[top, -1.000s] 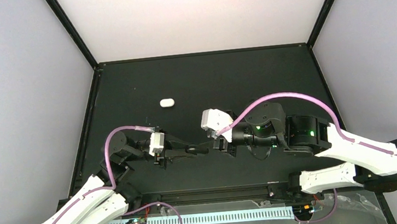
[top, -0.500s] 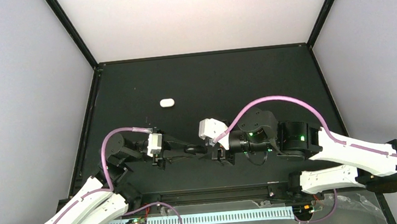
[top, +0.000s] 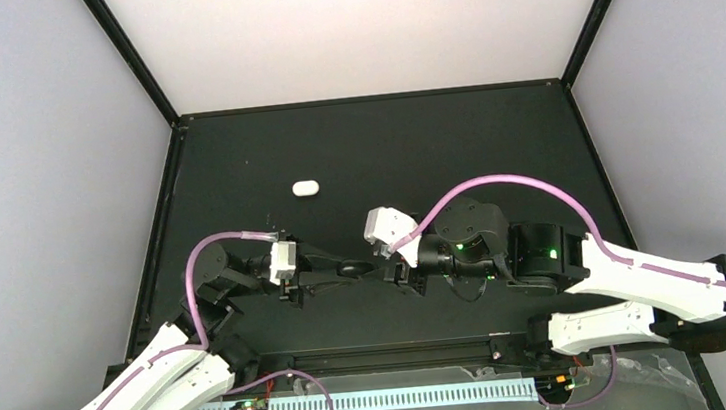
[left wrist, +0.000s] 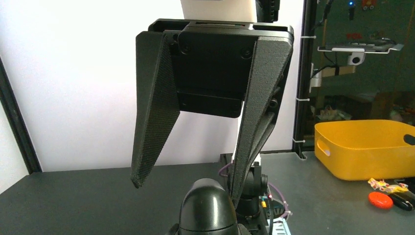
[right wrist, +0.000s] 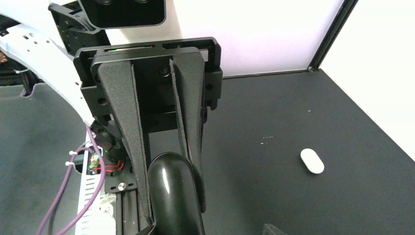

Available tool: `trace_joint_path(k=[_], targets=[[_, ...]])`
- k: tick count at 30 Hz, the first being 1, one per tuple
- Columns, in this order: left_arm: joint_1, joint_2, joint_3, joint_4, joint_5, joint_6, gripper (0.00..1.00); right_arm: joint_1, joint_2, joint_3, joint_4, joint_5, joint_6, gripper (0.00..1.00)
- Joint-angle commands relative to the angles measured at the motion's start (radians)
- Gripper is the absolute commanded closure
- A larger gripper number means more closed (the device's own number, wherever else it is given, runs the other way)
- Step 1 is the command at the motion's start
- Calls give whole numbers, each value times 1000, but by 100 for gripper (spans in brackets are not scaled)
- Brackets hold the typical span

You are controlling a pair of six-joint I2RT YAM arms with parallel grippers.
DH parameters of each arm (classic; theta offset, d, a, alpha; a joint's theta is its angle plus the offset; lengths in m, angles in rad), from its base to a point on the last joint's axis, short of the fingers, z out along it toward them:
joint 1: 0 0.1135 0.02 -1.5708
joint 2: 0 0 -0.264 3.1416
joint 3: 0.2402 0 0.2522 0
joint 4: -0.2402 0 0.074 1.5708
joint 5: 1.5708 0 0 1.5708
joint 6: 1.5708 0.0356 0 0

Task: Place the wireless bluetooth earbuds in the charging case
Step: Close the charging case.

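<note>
Top view, left gripper (top: 357,270): reaching right, fingers narrow, clamped on a small glossy black oval case (top: 353,266) above the matte black table (top: 494,142), mid-width, toward its near edge.
Top view, right gripper (top: 387,269): reaching left, tips at that case.
Top view, glossy white pill-shaped case (top: 306,186): flat, toward the far left corner, well apart from both grippers.
Left wrist view: right gripper spread, one finger clear of the black oval case, the other just beside it.
Right wrist view: left gripper pinching the black oval case on both sides.
Earbuds: whereabouts cannot be told.
</note>
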Motion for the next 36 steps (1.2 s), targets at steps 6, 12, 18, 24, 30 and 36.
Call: trace_joint_path(k=[6,12,18,24,30,36], targets=[[-6,-15,27,28,21,12,98,-1,-36,-1,44,113,3,45],[-6,-12,27,29,20,13,99,0,-32,-2,42,66,3,45],[-6,-10,26,29,18,13,98,-1,-21,7,33,1,-3,46],[-6,-10,27,29,15,13,98,-1,-26,17,28,-43,-10,51],[-7,-9,26,31,18,12,98,-1,-35,22,48,6,-8,50],[-7,-6,26,32,20,10,99,-1,-6,36,72,62,-7,42]])
